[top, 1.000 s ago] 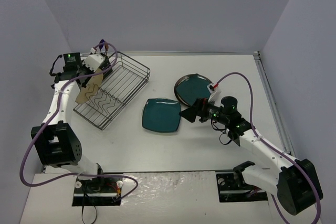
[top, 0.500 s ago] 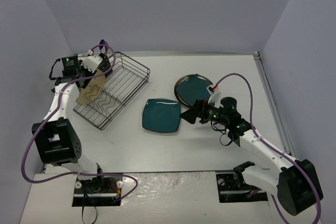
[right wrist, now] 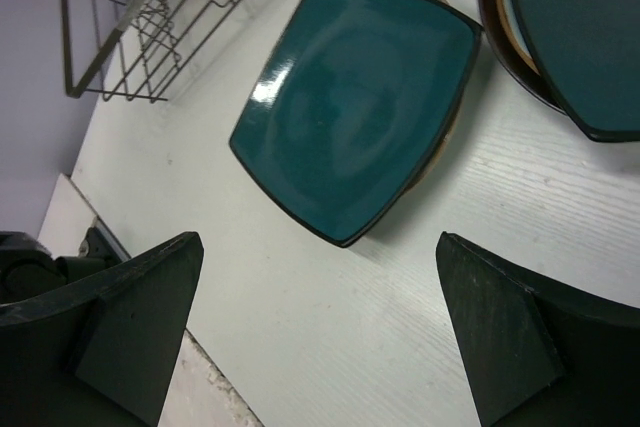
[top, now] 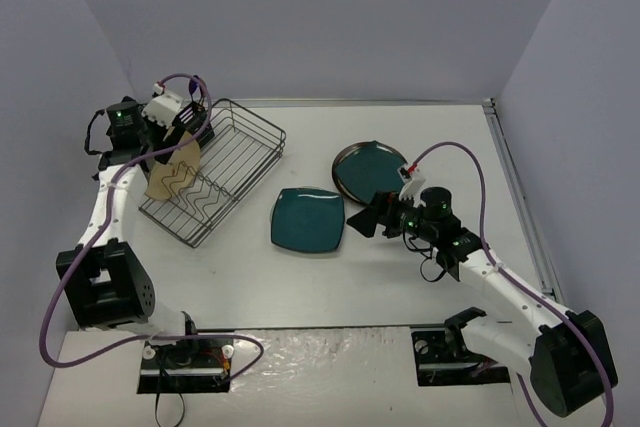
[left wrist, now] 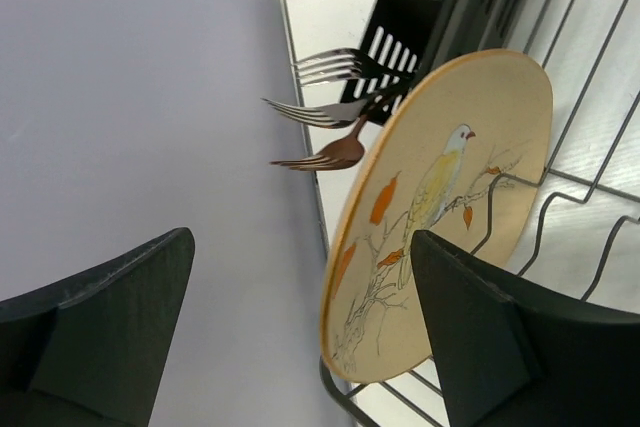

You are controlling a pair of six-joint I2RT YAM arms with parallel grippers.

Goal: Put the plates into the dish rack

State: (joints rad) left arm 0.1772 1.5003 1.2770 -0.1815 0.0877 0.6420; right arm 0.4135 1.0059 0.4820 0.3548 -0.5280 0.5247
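Note:
A beige plate (left wrist: 440,197) with a bird drawing stands on edge in the black wire dish rack (top: 235,159), at its left end (top: 168,177). My left gripper (top: 182,125) hovers just above it, open. In the left wrist view (left wrist: 300,242) the plate's rim lies in the gap between the jaws, nearer the right finger, and is not pinched. A rounded-square teal plate (top: 307,219) lies flat mid-table. My right gripper (top: 363,217) is open at its right edge (right wrist: 318,242), the plate's corner (right wrist: 355,107) just ahead of the jaws.
Another rounded-square teal plate is stacked on a round dark-rimmed plate behind the right gripper (right wrist: 570,37). A paler plate rim (right wrist: 445,147) shows under the square one. Forks (left wrist: 330,107) stick out of the black slotted cutlery basket (left wrist: 440,7) at the rack's far corner. Walls enclose the table.
My left gripper has opened, let go of the beige plate and drawn up and back from it; the plate stays standing in the rack. The right arm has shifted slightly.

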